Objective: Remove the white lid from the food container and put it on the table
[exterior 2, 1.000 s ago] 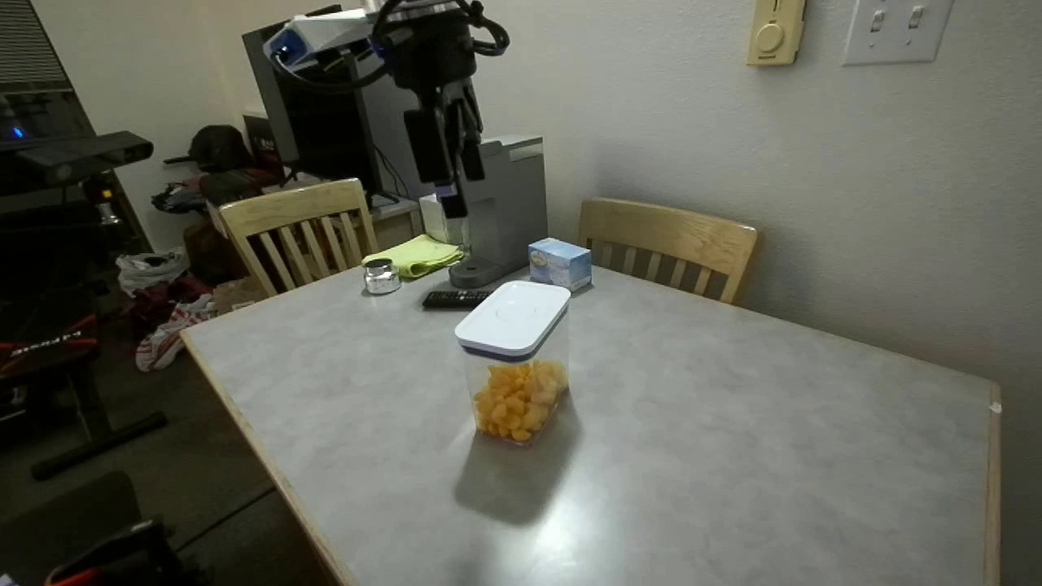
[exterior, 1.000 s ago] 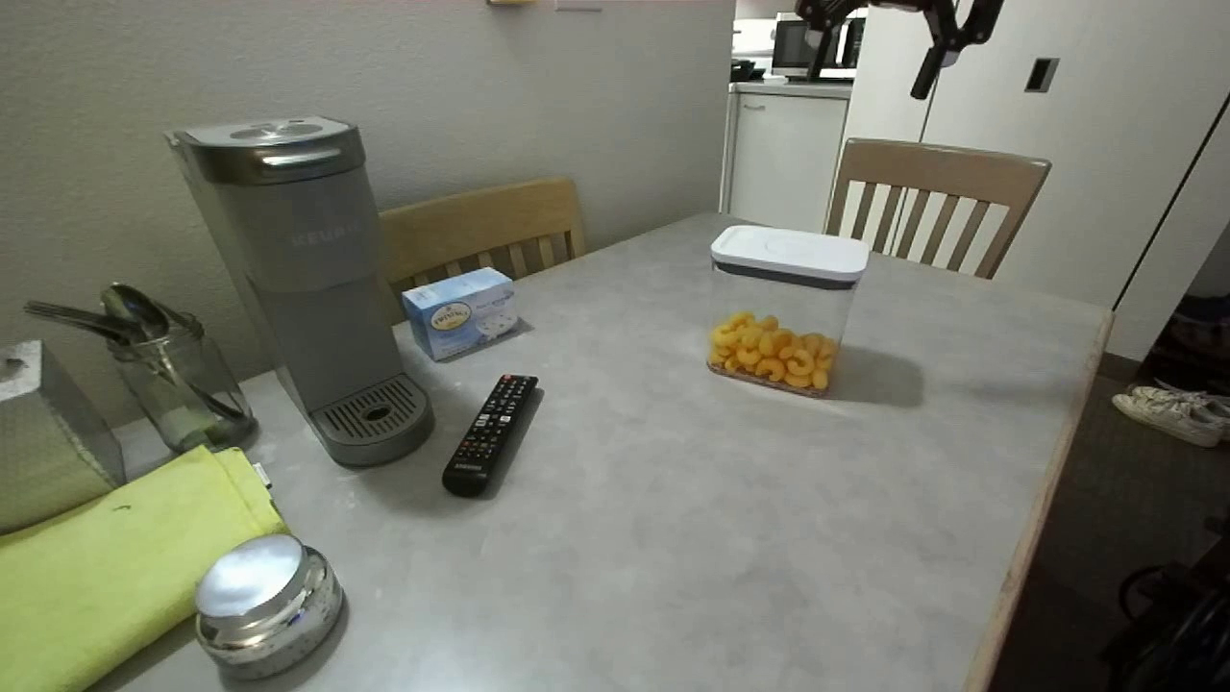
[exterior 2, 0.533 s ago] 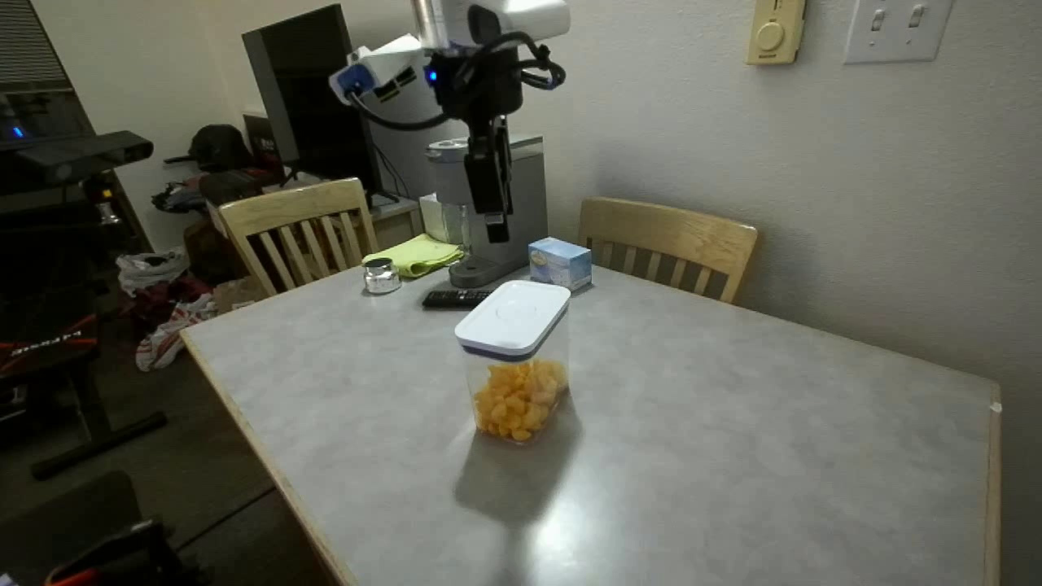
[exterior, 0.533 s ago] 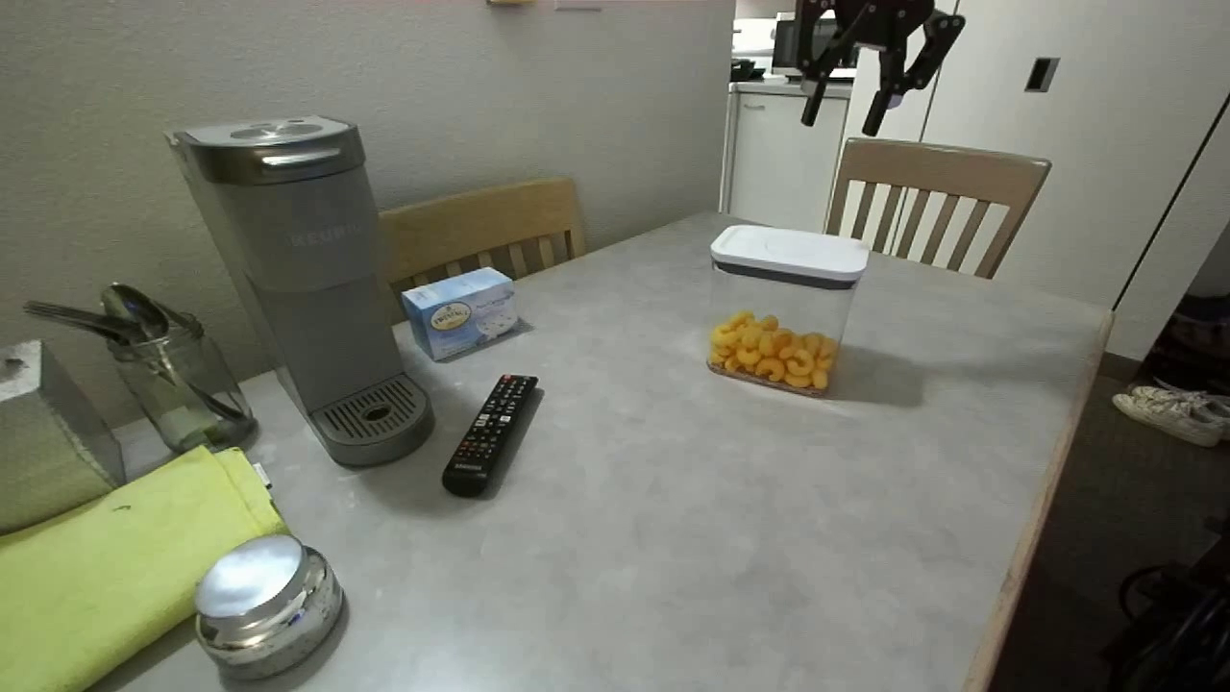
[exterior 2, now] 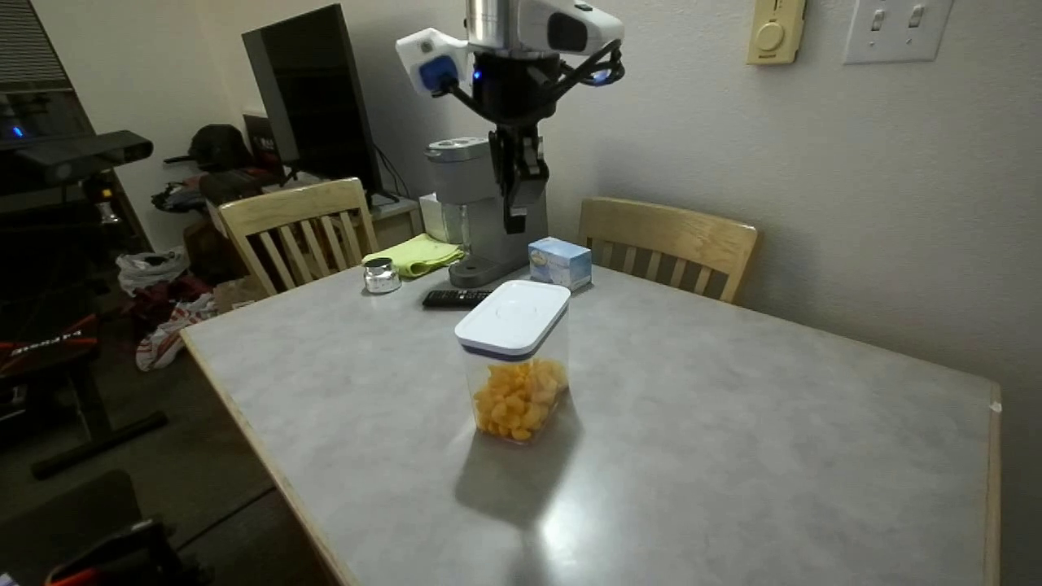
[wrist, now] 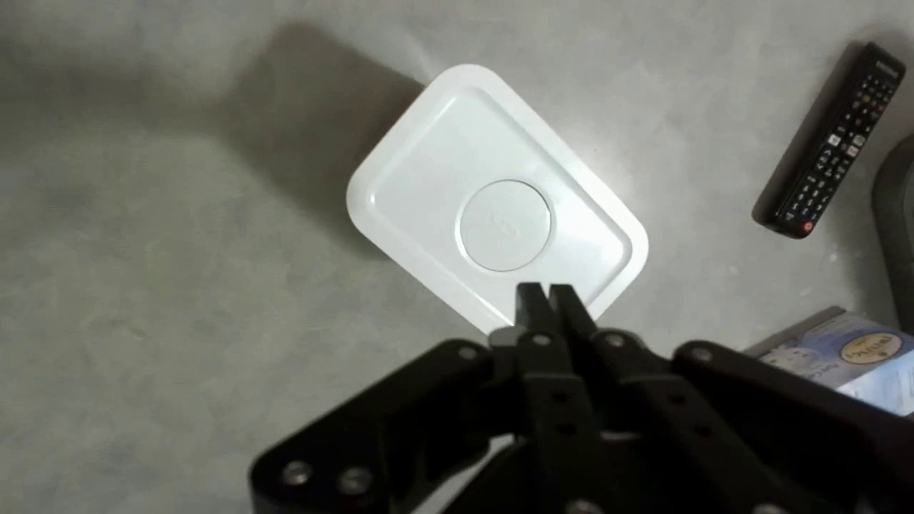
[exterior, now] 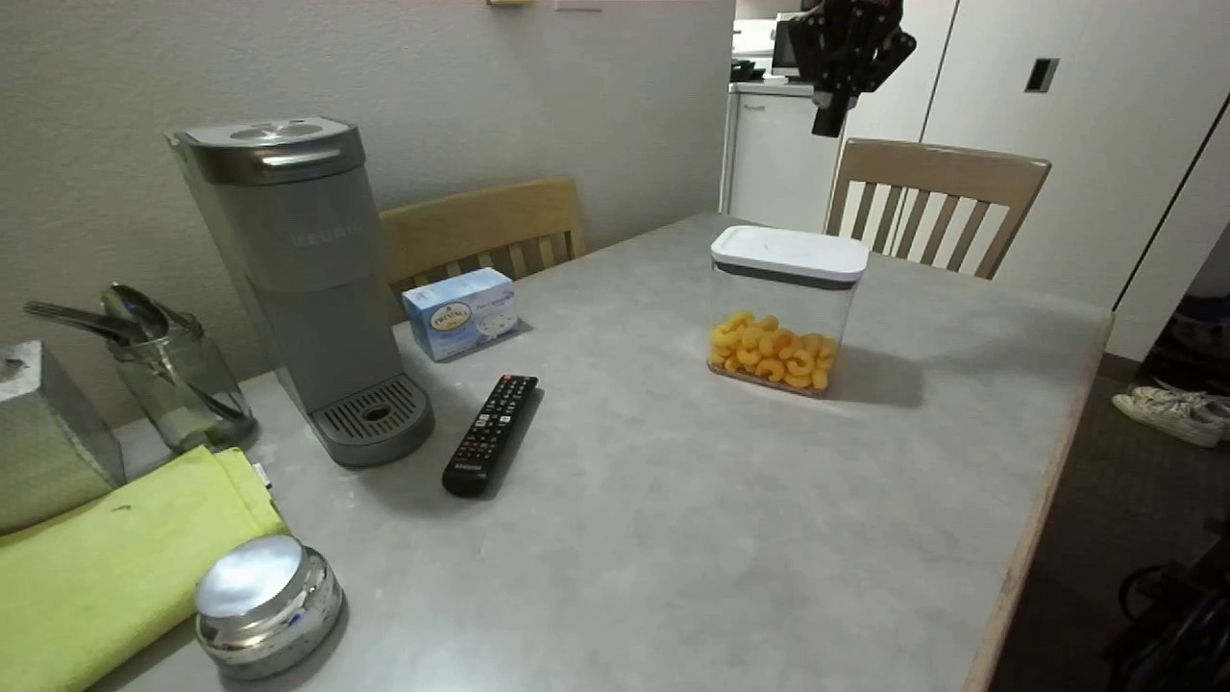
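Note:
The white lid (exterior: 790, 252) sits flat on top of the clear food container (exterior: 783, 301), which stands upright on the light grey table (exterior: 673, 500). Orange curled pasta fills the container's lower part. From above, in the wrist view, the lid (wrist: 428, 193) shows a round button (wrist: 505, 225) at its middle, flush with the lid. My gripper (wrist: 545, 288) is shut, its fingers almost touching and nothing between them. In both exterior views it hangs in the air, pointing down and higher than the lid; the gripper (exterior 2: 515, 228) is apart from it. The wrist view puts the fingertips over one end of the lid.
A black remote (exterior: 490, 434), a blue tea box (exterior: 461, 312) and a grey coffee maker (exterior: 298, 288) stand on the table. Further off are a jar of cutlery (exterior: 183, 384), a yellow cloth (exterior: 135, 557) and a silver jar (exterior: 269, 605). Chairs (exterior 2: 667, 244) border the table.
My gripper has gone from wide open to shut. The arm has moved sideways and somewhat lower, toward the container. Lid and container have stayed in place.

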Action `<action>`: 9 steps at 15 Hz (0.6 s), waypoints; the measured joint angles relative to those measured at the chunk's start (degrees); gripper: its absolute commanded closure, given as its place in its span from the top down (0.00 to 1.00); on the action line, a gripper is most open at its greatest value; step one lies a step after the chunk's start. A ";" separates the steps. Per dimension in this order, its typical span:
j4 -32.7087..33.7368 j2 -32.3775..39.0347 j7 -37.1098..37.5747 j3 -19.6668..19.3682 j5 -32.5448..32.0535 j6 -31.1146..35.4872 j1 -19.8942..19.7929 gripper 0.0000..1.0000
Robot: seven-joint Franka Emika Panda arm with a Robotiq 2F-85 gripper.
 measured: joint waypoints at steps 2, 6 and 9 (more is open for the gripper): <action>1.39 1.38 -2.54 0.02 0.02 -0.88 -0.08 0.00; 1.61 3.25 -3.54 0.24 0.02 -0.17 -0.05 0.00; 1.17 4.22 -3.31 0.40 0.13 1.18 -0.01 0.00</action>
